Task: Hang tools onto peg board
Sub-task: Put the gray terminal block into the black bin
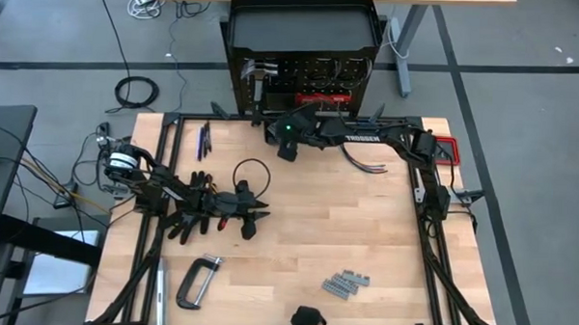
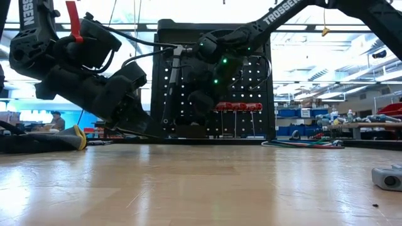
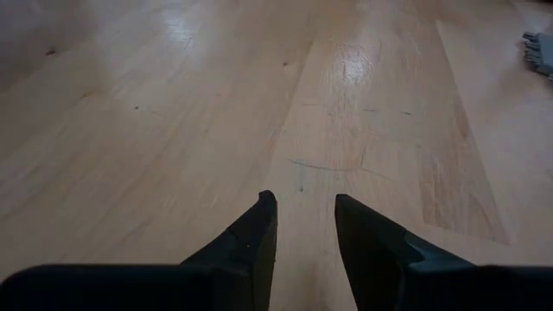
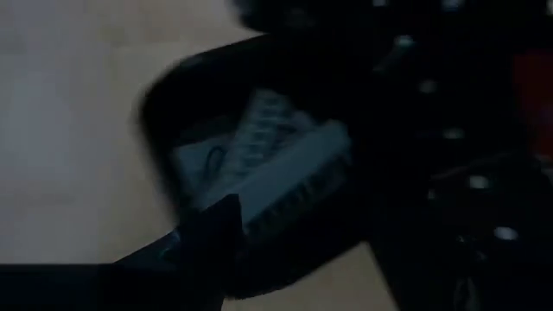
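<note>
Peg board [image 1: 302,74]: upright at the table's far edge, partly masked by the right arm. A hammer [image 1: 258,75] and red-handled drivers [image 1: 323,94] are seen hung on it; in the low view the hammer [image 2: 169,81] is partly covered by the arm.

Right gripper [image 1: 272,118]: held close to the board's foot. Its wrist view is dark and blurred; one finger [image 4: 203,238] is made out, the other is not, so its hold cannot be told.

Left gripper [image 3: 302,233]: low over bare table [image 3: 173,104], fingers parted, nothing between them.

C-clamp [image 1: 197,280]: flat near the front left. Grey pieces [image 1: 346,281]: front, right of centre. Gloves [image 1: 252,173]: beside the left arm, partly hidden.
</note>
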Available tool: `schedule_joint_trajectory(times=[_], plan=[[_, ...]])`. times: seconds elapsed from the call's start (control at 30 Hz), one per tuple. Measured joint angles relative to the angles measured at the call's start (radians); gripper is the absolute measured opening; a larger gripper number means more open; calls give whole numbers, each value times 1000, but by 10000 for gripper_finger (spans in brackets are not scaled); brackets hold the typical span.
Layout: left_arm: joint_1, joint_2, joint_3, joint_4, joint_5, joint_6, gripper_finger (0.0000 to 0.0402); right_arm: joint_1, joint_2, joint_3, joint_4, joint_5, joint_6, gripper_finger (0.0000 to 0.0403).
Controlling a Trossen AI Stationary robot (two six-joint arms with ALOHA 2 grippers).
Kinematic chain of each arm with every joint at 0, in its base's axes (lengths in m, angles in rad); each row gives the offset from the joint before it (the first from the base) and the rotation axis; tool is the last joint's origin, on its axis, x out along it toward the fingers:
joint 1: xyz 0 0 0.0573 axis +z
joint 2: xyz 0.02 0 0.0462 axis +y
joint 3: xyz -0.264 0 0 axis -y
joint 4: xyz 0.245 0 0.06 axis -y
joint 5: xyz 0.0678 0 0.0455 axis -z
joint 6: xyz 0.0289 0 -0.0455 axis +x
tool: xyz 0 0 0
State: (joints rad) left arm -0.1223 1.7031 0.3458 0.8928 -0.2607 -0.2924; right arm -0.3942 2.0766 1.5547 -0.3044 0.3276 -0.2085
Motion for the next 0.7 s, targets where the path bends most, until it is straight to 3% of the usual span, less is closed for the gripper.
schedule_joint_trajectory(times=[0.2, 0.4, 0.6, 0.7], plan=[[0, 0, 0, -1, -2, 0, 125, -11, 0, -1, 2, 15, 0, 263], [5, 0, 0, -3, -2, 1, 125, 42, -71, -2, -253, -31, 26, 265], [5, -40, 0, -6, 64, -28, 125, 208, -196, -2, -573, -59, 156, 264], [-12, -122, 17, 12, 87, -27, 125, 344, -281, -60, -591, -26, 254, 263]])
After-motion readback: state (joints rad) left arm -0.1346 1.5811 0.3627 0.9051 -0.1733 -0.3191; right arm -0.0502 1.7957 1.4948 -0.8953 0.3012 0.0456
